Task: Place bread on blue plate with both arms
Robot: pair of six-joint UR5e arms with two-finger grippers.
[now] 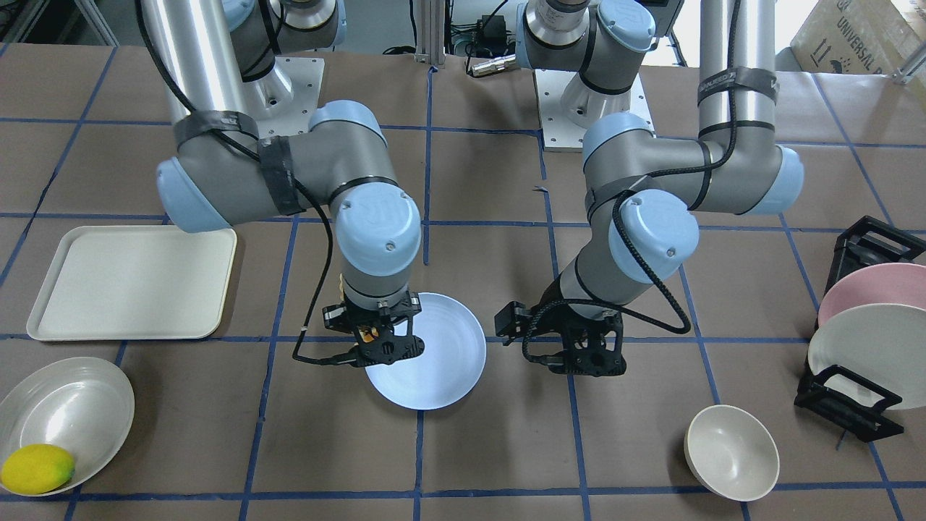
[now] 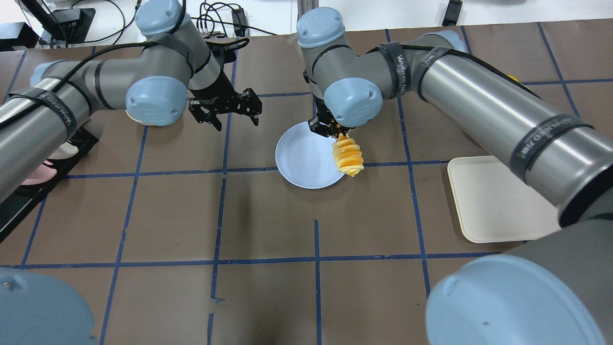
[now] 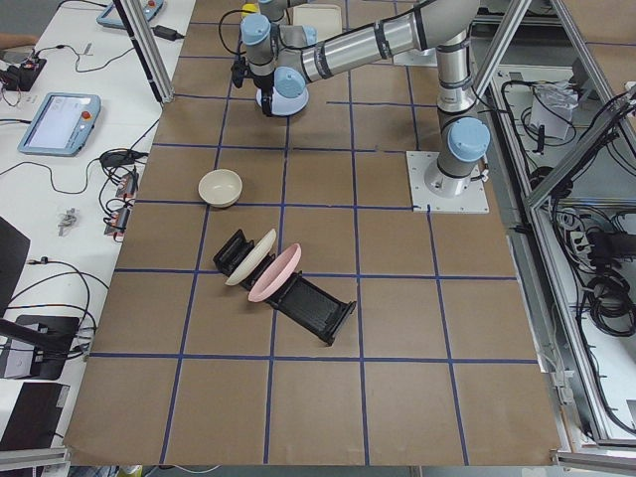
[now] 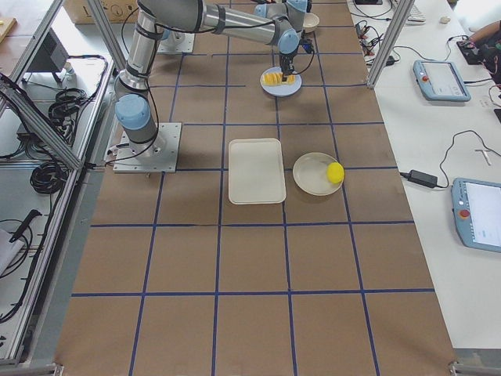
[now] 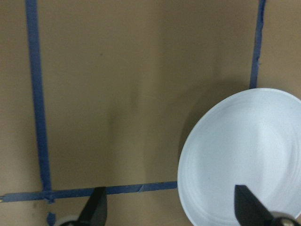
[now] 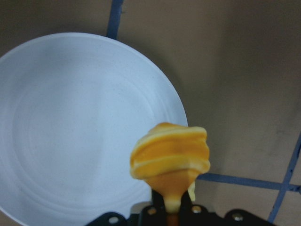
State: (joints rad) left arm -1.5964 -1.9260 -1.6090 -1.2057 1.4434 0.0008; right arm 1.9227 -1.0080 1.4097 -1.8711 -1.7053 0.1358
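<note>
The bread (image 2: 348,155), a striped orange-and-cream loaf, sticks out sideways from my right gripper (image 2: 336,132), which is shut on one end. It is over the right rim of the blue plate (image 2: 304,158). The right wrist view shows the bread (image 6: 169,155) above the plate's (image 6: 70,127) edge. My left gripper (image 2: 232,115) is open and empty, to the left of the plate and apart from it. In the left wrist view its fingertips (image 5: 96,214) stand wide, with the plate (image 5: 235,155) at lower right.
A cream tray (image 1: 134,282) lies on the robot's right side. A shallow bowl (image 1: 79,405) beyond it holds a yellow lemon (image 1: 36,469). A small cream bowl (image 1: 731,452) and a black dish rack (image 1: 850,405) with pink and white plates are on the robot's left side.
</note>
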